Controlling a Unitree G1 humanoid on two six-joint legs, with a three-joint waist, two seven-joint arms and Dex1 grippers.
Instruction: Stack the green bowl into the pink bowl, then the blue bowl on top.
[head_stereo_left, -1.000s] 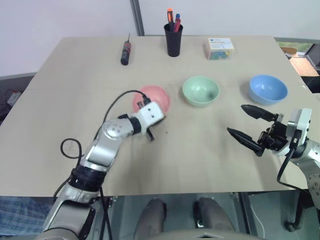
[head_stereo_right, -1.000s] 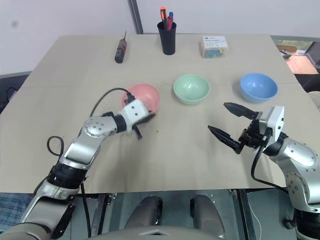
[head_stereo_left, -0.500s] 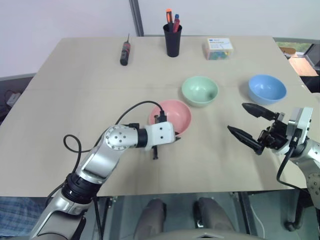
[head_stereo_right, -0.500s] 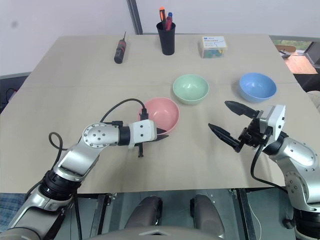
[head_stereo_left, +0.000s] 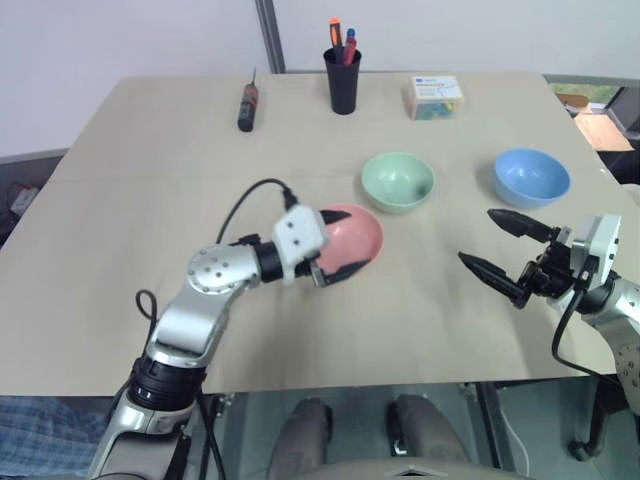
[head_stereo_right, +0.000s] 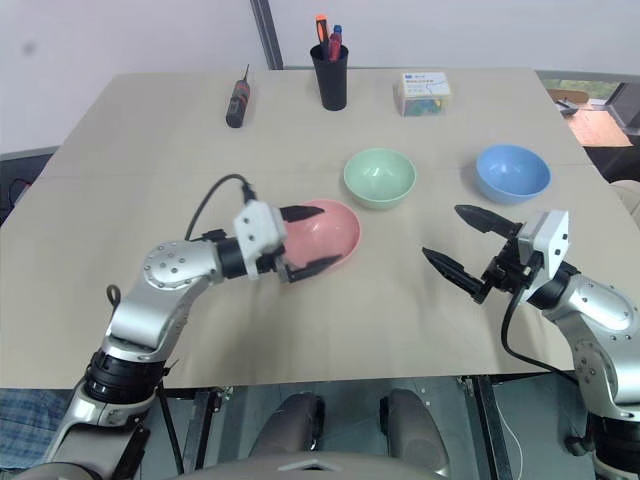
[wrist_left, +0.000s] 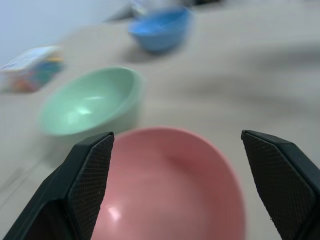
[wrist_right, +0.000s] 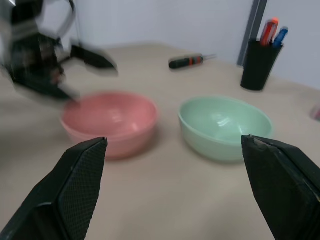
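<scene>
The pink bowl (head_stereo_left: 352, 240) sits upright on the table, just in front and to the left of the green bowl (head_stereo_left: 397, 181). The blue bowl (head_stereo_left: 531, 178) stands further right. My left gripper (head_stereo_right: 312, 240) is open, hovering at the pink bowl's left rim, one finger above it and one at its near side, holding nothing. In the left wrist view the pink bowl (wrist_left: 170, 185) lies between the spread fingers, with the green bowl (wrist_left: 90, 102) behind it. My right gripper (head_stereo_left: 478, 236) is open and empty, in front of the blue bowl and right of the pink bowl (wrist_right: 110, 117).
At the table's far side stand a black pen cup (head_stereo_left: 342, 80), a screwdriver (head_stereo_left: 245, 107) to its left and a small box (head_stereo_left: 435, 97) to its right. The table's front edge (head_stereo_left: 330, 385) runs close below both arms.
The left gripper brought the pink bowl right and nearer, close to the green bowl, then opened and lifted off it. The right arm has barely moved.
</scene>
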